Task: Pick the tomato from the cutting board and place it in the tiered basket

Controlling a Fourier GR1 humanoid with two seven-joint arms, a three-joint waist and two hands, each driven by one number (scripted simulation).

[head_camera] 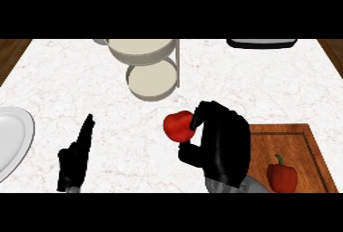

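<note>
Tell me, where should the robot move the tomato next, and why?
Probably up and away toward the tiered basket. The right hand already has its fingers curled round the tomato, off the cutting board and over the white counter, while the basket sits farther back and a bit left.

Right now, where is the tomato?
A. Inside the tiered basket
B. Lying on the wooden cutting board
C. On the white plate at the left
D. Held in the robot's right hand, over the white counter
D: the right hand curls round the tomato above the counter, left of the cutting board and short of the tiered basket.
</note>
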